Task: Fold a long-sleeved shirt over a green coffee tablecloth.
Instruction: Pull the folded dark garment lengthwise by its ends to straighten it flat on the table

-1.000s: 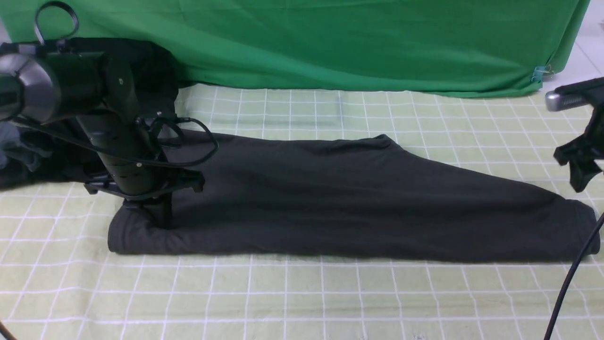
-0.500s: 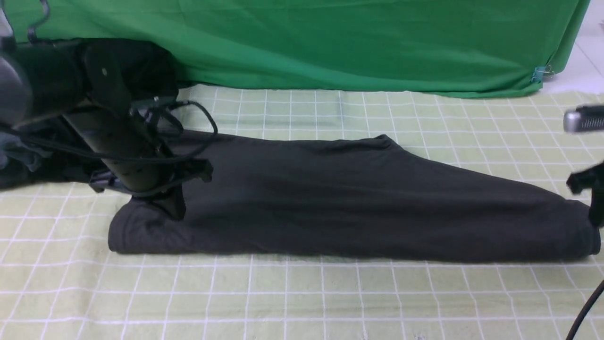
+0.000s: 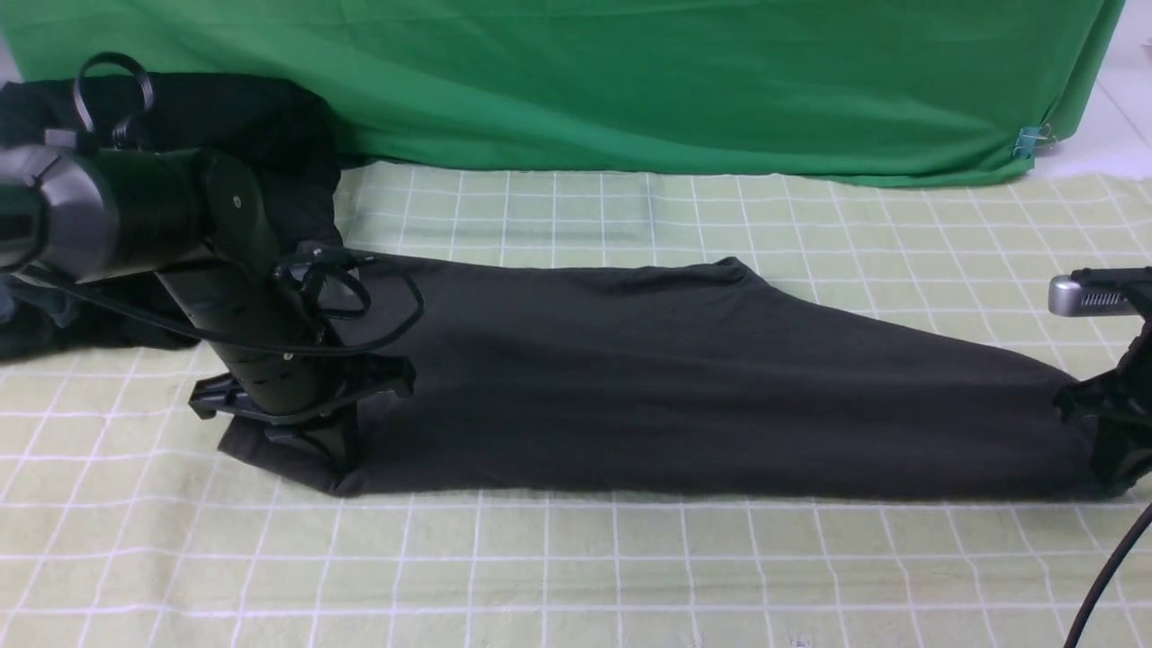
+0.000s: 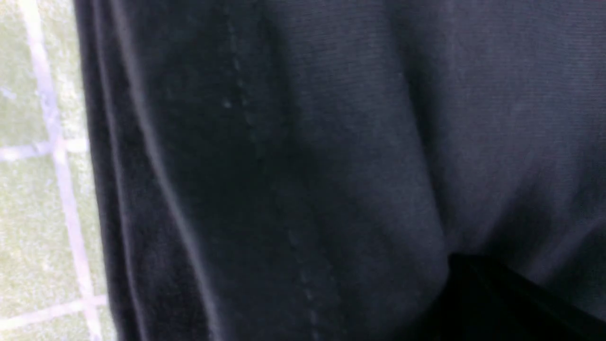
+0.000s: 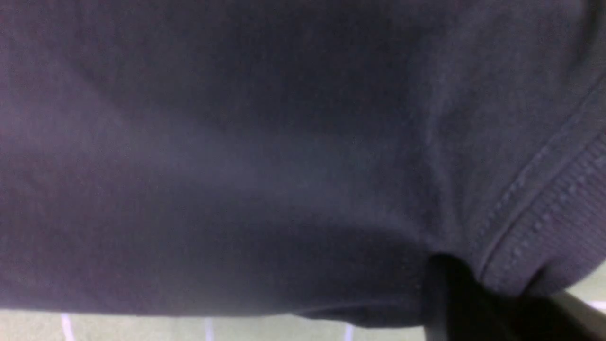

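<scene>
**Long-sleeved shirt (image 3: 684, 387) pinched at both ends**

Folded into a long dark charcoal band, the long-sleeved shirt lies flat across the green coffee tablecloth (image 3: 576, 567). It is broad toward its left end and tapers toward its right. No print shows on the upturned side.

The front view alone takes in both arms. The left gripper (image 3: 337, 459) is clamped on the shirt's left end, and the right gripper (image 3: 1111, 468) is closed on its right end, at the frame edge.

The left wrist view adds a stitched seam and a dark finger (image 4: 497, 303) with cloth gathered against it. The right wrist view shows the ribbed hem (image 5: 558, 213) puckering into that gripper's finger (image 5: 473, 308).

Nearer than the shirt, bare checked cloth runs the whole width. Beyond it is another open strip, then the plain green backdrop (image 3: 630, 81). A black garment bundle (image 3: 243, 117) sits just beyond the shirt's left end, and a cable (image 3: 1107, 576) hangs near its right end.
</scene>
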You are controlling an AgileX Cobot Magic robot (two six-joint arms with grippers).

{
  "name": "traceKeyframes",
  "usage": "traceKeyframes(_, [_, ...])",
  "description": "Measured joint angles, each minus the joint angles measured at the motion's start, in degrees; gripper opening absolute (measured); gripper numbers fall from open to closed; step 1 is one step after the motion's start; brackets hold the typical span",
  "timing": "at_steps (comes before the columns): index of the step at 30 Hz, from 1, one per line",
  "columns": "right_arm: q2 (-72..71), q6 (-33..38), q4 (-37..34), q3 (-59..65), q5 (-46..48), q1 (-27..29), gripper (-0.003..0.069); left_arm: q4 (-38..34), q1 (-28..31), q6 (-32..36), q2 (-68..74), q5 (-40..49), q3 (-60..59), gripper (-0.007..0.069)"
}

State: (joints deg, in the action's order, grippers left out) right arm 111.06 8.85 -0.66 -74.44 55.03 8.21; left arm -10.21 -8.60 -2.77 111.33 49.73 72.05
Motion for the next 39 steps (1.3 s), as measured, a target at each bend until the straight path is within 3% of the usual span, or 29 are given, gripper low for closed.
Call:
traceKeyframes(4, [-0.34, -1.49, 0.99, 0.00, 0.86, 0.00, 0.0044, -0.16, 0.00, 0.00, 0.00, 0.27, 0.00, -0.0003])
traceKeyframes(6, [-0.39, -2.34, 1.27, -0.14, 1.66, 0.00, 0.0085, -0.28, 0.00, 0.07, -0.12, 0.39, 0.06, -0.0003])
traceKeyframes(8, [-0.39, -3.15, 2.06, -0.72, 3.55, 0.00, 0.0192, -0.34, 0.00, 0.07, -0.63, 0.39, 0.00, -0.0003])
traceKeyframes(12, [-1.38, -4.38, 3.99, -3.56, 8.31, 0.31, 0.0481, 0.60, 0.00, 0.07, -3.01, 2.45, -0.89, -0.0003])
traceKeyframes(13, [-1.68, -4.53, 4.06, -3.68, 8.40, 0.31, 0.0493, 0.76, 0.00, 0.07, -3.42, 2.60, -0.95, -0.0003])
traceKeyframes(15, [-4.02, -4.88, 3.29, -5.08, 7.54, 0.31, 0.0590, 1.57, 0.00, 0.07, -6.53, 4.37, -1.18, -0.0003])
traceKeyframes(19, [-5.85, -2.64, -1.71, -6.20, 2.18, 0.31, 0.0628, 1.37, 0.00, 0.07, -12.08, 5.38, -1.18, -0.0003])
traceKeyframes(28, [5.38, -1.83, -2.99, -6.42, -0.49, 0.31, 0.0619, 2.77, 0.00, 0.07, -17.44, 7.07, -1.18, -0.0003])
traceKeyframes(32, [6.88, -1.76, -4.17, -7.17, -0.34, 0.37, 0.0535, 3.67, 0.00, 0.01, -17.75, 7.98, -1.18, -0.0003])
traceKeyframes(34, [7.09, -0.59, -5.16, -7.55, -0.02, 0.37, 0.0398, 3.67, 0.00, 0.01, -17.92, 8.24, -1.18, -0.0003])
traceKeyframes(35, [7.20, 0.30, -6.15, -7.60, 0.18, 0.37, 0.0266, 3.67, 0.00, 0.01, -17.93, 8.32, -1.18, -0.0003])
traceKeyframes(36, [7.21, 0.77, -6.82, -7.75, 0.55, 0.37, 0.0187, 3.67, 0.00, 0.01, -17.93, 8.32, -1.18, -0.0003])
traceKeyframes(37, [7.21, 0.77, -6.95, -7.81, 0.75, 0.37, 0.0170, 3.67, 0.00, 0.01, -17.93, 8.32, -1.18, -0.0003])
traceKeyframes(38, [7.21, 1.03, -7.21, -8.35, 1.40, 0.61, 0.0078, 3.71, 0.00, 0.01, -17.93, 8.75, -1.23, -0.0003])
traceKeyframes(39, [7.21, 1.03, -7.21, -8.35, 1.40, 0.61, 0.0072, 3.71, 0.00, 0.01, -17.93, 8.88, -1.23, -0.0003])
